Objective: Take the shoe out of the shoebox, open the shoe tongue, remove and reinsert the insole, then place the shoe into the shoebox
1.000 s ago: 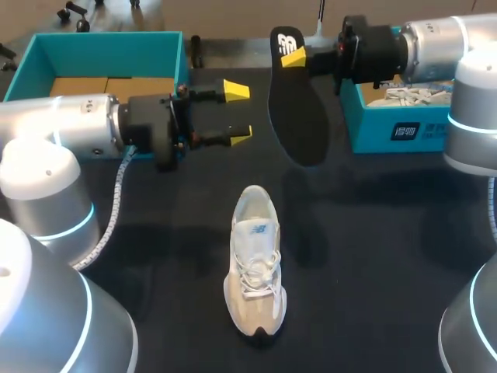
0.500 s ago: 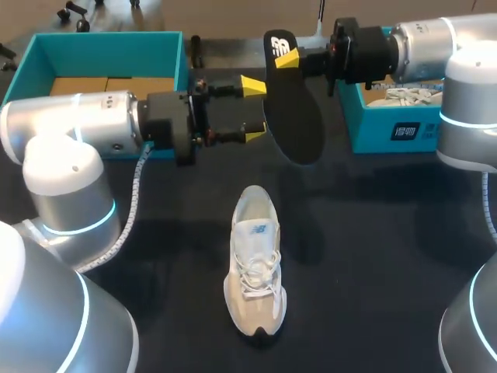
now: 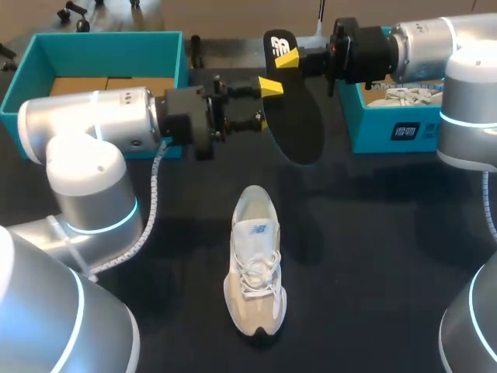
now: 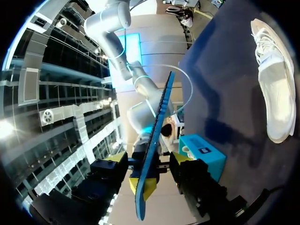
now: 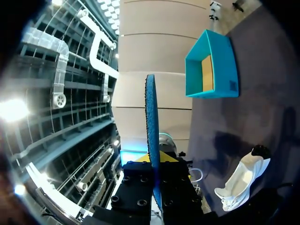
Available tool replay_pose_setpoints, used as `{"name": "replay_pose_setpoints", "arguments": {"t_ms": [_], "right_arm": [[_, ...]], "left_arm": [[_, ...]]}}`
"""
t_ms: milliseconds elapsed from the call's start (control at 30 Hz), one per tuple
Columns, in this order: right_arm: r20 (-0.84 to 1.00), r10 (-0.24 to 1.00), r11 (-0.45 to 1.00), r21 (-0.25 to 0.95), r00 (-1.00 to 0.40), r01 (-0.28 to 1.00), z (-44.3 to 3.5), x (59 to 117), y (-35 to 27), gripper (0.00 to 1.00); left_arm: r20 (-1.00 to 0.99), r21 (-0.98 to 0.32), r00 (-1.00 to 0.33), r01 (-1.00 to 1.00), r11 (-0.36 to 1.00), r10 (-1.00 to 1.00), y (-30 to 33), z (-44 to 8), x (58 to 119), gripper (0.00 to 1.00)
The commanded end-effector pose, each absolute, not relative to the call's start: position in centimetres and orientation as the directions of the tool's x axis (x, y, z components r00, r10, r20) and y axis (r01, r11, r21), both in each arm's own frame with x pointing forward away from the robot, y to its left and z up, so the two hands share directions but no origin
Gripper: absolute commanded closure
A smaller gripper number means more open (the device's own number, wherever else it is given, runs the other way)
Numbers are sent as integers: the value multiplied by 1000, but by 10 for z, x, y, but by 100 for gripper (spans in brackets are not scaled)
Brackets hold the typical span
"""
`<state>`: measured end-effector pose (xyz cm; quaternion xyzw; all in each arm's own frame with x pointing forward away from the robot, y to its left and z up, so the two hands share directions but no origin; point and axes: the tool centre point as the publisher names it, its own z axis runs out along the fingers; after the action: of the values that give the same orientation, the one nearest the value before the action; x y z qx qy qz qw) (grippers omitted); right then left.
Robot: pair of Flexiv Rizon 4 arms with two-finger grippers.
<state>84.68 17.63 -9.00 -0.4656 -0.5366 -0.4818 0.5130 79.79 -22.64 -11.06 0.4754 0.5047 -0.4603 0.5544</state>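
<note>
Black insole clamped by right gripper; left gripper partly open, straddling its left edge; white shoe on surface nearer.

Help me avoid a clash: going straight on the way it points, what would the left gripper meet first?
The flat black insole, held up by the right gripper. It stands edge-on between the left gripper's open fingers, so contact would likely come at once.

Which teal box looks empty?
The left box: its visible bottom is bare brown card. The right box holds white stuff.
</note>
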Motion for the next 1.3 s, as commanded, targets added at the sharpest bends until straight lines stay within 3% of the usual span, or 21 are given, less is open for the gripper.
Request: {"name": "replay_pose_setpoints", "arguments": {"t_ms": [33, 300, 633, 900, 967, 1033, 1300], "right_arm": [[999, 6, 103, 38, -39, 994, -90, 847, 177, 100], [999, 6, 103, 38, -39, 994, -90, 847, 177, 100], [999, 6, 103, 38, -39, 994, -90, 847, 177, 100], [999, 6, 103, 38, -39, 994, -90, 847, 177, 100], [999, 6, 103, 38, -39, 994, -90, 847, 177, 100], [999, 6, 103, 38, -39, 994, -90, 847, 177, 100], [999, 6, 103, 38, -39, 994, -90, 847, 177, 100]], "left_arm": [[-997, 67, 72, 990, 128, -32, -233, -109, 801, 52], [-996, 75, 82, 988, 134, -40, -236, -104, 802, 58], [-995, 80, 88, 986, 146, -47, -240, -102, 801, 76], [-995, 85, 93, 984, 160, -46, -242, -100, 801, 83], [-994, 86, 95, 983, 161, -45, -243, -100, 801, 88], [-994, 89, 97, 983, 162, -43, -244, -100, 801, 100], [-994, 94, 102, 982, 162, -39, -245, -101, 801, 100]]}}
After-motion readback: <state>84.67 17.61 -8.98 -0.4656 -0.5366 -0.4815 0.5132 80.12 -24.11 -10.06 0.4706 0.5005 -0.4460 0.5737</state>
